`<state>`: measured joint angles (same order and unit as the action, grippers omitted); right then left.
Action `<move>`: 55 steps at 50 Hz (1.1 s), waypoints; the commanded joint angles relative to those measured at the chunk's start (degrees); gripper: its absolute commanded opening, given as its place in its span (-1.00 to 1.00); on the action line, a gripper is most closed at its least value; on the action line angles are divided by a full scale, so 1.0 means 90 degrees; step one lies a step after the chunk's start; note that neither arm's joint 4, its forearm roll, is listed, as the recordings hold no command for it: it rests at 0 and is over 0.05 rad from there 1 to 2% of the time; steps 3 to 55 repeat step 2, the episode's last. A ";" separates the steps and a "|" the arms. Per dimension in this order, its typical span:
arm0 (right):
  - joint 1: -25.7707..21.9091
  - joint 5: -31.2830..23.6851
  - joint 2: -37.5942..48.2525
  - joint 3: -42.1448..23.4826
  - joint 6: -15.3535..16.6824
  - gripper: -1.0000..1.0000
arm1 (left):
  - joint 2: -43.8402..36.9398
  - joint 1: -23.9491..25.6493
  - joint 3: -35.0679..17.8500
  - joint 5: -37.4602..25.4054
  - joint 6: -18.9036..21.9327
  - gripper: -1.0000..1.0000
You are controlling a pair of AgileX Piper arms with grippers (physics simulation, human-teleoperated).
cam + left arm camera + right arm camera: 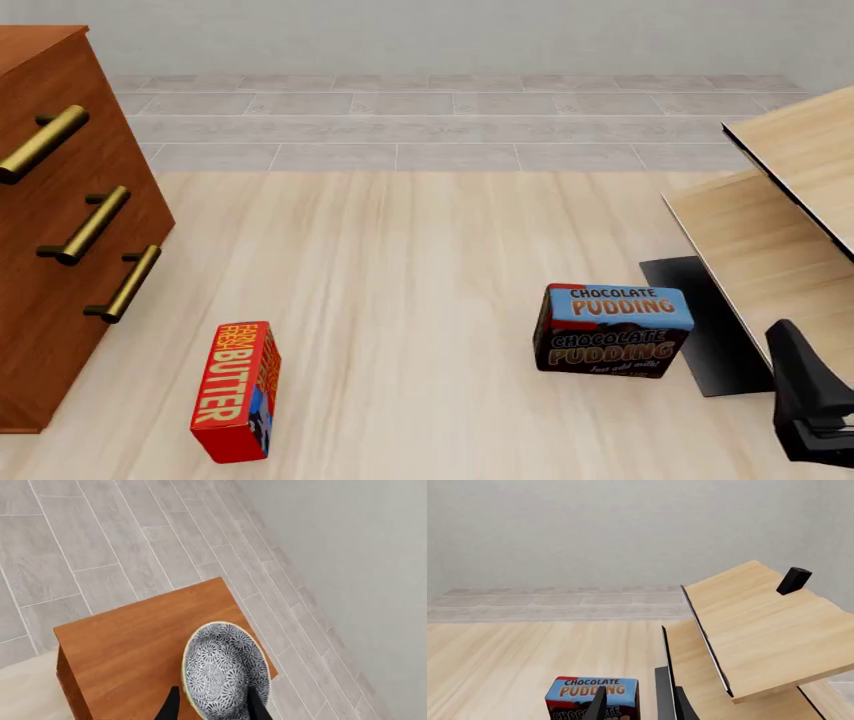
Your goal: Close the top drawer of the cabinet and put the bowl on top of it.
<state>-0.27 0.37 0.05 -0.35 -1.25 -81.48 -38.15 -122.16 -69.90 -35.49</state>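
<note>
Overhead, left wrist view: the bowl (225, 672) is seen over the top of the cabinet (127, 645), near its corner, between the two dark fingers (257, 706) of the left gripper (213, 707). Whether the rim is clamped or merely straddled cannot be told, nor whether the bowl already rests on the wood.
Front view: all three drawer fronts, the top drawer (54, 125) included, appear flush, so closing is judged done. A butter box (238, 390) and a pudding box (614, 328) are left on the bench (400, 300). The bowl is not shown here.
Right wrist view: the right gripper (637, 705) is pictured set narrowly apart, nothing held, by pale shelving (747, 630).
Step in hand: placing the bowl.
Next move: lowering squarely, then release.
</note>
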 commanded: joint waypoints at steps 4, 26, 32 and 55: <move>0.0005 0.0013 -0.0001 0.0003 -0.0018 1.00 | 0.0226 0.0026 -0.0268 0.0000 -0.0029 1.00; 0.0005 0.0013 -0.0001 0.0003 -0.0018 1.00 | 0.0226 0.0026 -0.0268 0.0000 -0.0029 1.00; 0.0005 0.0013 -0.0001 0.0003 -0.0018 1.00 | 0.0226 0.0026 -0.0268 0.0000 -0.0029 1.00; 0.0005 0.0013 -0.0001 0.0003 -0.0018 1.00 | 0.0226 0.0026 -0.0268 0.0000 -0.0029 1.00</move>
